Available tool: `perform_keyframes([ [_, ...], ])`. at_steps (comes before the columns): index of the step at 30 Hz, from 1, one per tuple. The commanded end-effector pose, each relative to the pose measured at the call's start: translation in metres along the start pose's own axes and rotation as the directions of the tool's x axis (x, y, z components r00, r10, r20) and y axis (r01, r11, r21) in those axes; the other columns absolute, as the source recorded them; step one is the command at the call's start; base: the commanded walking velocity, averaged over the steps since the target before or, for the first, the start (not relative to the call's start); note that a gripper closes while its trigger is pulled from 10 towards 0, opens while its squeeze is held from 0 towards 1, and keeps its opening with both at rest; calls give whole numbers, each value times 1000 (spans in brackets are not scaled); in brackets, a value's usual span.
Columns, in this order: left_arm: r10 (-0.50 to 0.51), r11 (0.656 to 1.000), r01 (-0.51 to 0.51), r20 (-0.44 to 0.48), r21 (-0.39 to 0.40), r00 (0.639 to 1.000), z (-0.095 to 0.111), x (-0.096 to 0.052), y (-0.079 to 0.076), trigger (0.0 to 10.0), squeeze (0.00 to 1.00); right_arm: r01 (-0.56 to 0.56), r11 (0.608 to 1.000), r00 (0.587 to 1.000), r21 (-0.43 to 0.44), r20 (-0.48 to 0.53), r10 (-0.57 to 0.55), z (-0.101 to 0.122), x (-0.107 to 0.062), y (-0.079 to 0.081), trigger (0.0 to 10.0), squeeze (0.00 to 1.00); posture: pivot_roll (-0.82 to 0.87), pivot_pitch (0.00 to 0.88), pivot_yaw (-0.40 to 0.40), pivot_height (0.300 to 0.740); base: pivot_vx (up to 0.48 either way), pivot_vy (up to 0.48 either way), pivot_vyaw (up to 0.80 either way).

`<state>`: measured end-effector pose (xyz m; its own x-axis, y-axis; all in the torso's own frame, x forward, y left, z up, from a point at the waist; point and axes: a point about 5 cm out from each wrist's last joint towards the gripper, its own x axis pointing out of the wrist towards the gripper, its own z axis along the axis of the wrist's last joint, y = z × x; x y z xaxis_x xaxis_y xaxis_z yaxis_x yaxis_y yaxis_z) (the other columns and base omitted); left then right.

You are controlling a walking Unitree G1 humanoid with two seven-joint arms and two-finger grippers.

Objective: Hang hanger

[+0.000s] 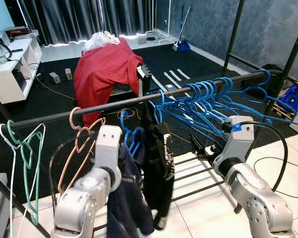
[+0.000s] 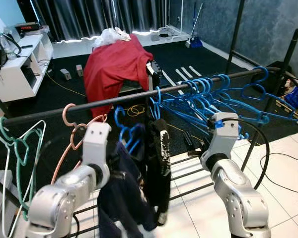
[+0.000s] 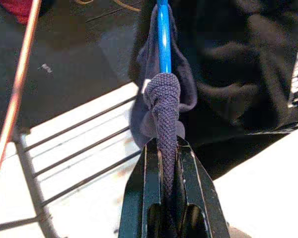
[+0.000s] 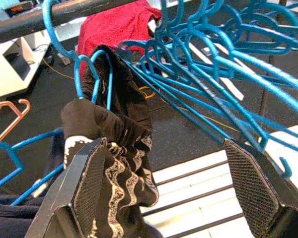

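A black rail [image 1: 114, 105] runs across the rack. My left gripper [image 3: 166, 148] is shut on a blue hanger [image 3: 163, 39] through the navy garment [image 1: 126, 198] draped over it, just below the rail. The hanger's hook [image 1: 122, 119] sits close under the rail; I cannot tell whether it rests on it. Beside it a black patterned garment [image 1: 159, 163] hangs from another blue hanger [image 4: 54, 29] hooked on the rail. My right gripper [image 4: 164, 148] is open wide, beside that black garment and under a bunch of bare blue hangers [image 1: 213, 99].
A pink hanger [image 1: 82, 134] and a green hanger [image 1: 27, 148] hang on the rail's left part. A red cloth [image 1: 104, 69] drapes a chair behind the rack. A white shelf [image 1: 10, 69] stands at the far left. Low rack bars [image 1: 198, 173] cross the tiled floor.
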<state>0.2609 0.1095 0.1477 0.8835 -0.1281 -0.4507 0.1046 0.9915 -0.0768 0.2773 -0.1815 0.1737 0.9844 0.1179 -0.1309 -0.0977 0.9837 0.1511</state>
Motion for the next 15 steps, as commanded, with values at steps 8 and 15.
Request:
perform_keyframes([
  [8,129,992,-129,165,-12,978,18,0,17,10000,0,1,1000,1000,4,-13,-1,-1,-1,1,10000,0,-148,3,36,740,0,0,0],
  [15,119,992,-120,404,-24,907,62,-17,17,10000,0,0,1000,1000,7,-14,0,0,-1,1,10000,0,-143,8,33,740,0,0,0],
])
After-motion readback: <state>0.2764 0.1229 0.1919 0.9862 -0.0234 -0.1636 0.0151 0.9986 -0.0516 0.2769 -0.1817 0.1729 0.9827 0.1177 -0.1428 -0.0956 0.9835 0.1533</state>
